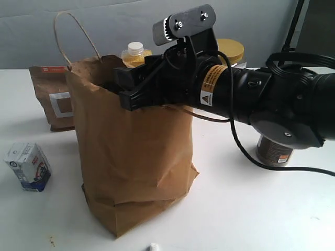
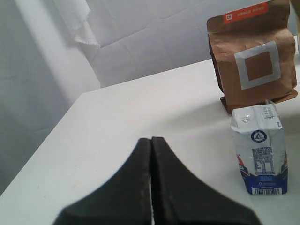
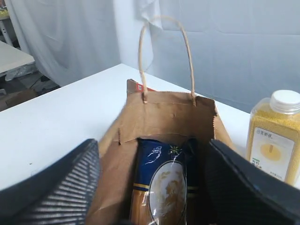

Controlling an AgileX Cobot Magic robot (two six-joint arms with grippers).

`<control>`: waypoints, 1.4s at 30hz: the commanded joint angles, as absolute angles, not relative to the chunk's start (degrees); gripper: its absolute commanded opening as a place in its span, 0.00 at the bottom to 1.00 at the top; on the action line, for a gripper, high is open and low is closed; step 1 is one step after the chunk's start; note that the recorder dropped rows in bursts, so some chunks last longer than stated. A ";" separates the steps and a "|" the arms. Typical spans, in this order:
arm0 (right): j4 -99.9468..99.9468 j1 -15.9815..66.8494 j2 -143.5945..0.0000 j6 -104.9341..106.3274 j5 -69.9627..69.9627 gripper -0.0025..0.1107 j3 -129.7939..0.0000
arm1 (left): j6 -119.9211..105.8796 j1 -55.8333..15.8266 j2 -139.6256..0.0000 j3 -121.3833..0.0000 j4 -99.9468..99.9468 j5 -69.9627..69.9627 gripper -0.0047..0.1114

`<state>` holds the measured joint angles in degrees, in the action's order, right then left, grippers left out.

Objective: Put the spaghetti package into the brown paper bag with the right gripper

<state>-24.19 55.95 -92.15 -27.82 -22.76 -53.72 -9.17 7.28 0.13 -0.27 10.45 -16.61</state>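
Note:
The brown paper bag (image 1: 133, 157) stands upright mid-table with one cord handle raised. In the right wrist view the spaghetti package (image 3: 164, 183) stands inside the bag (image 3: 164, 115), its navy end and pale oval emblem facing up. My right gripper (image 3: 154, 187) hovers over the bag's mouth, open, its two fingers wide apart on either side of the package and not touching it. In the exterior view the right gripper (image 1: 128, 86) reaches over the bag's rim and the package is hidden. My left gripper (image 2: 151, 140) is shut and empty, well above the table.
A smaller brown pouch (image 1: 55, 99) with a white square label stands behind the bag. A blue-and-white carton (image 1: 29, 167) sits at the left. A yellow-grain jar (image 3: 274, 136) stands behind the bag, and a tin can (image 1: 275, 149) is under the right arm.

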 commanded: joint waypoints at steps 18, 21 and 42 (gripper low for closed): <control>-15.22 51.33 -64.59 -10.23 2.54 0.02 -51.74 | -8.96 7.11 0.00 0.00 10.18 -16.14 0.04; -15.87 45.82 -57.17 -10.99 2.03 0.02 -44.89 | -8.96 7.11 0.00 0.00 10.18 -16.14 0.04; -9.01 13.40 -11.97 -9.27 2.30 0.02 -1.15 | -8.96 7.11 0.00 0.00 10.18 -16.14 0.04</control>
